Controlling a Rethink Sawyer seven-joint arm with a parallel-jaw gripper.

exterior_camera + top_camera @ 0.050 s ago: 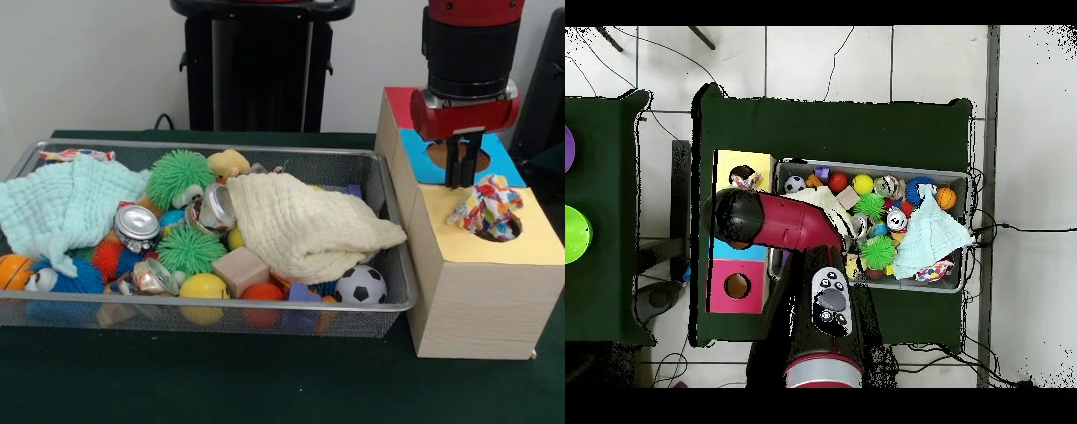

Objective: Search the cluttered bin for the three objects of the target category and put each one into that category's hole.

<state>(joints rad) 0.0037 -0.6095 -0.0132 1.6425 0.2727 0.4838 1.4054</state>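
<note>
We read this as a drop-off: the claw (462,181), fingers together and empty, hangs right of frame just behind and left of the patterned cloth (485,208) slumped half into the yellow hole (503,231). Next, push the cloth down into the hole.

From my station I see the desk (265,389) covered in dark green cloth, and two things resting straight on it. The wire mesh bin (393,265) sits lengthwise on the cloth, heaped with toys and cloths. Just beside the bin, at its short end, stands the wooden sorting box (477,309), taller than the bin's rim, its top panels yellow, blue and red, each with a round hole. From overhead the box (743,300) runs along the bin's (960,180) end, with green cloth bare all around both.
</note>
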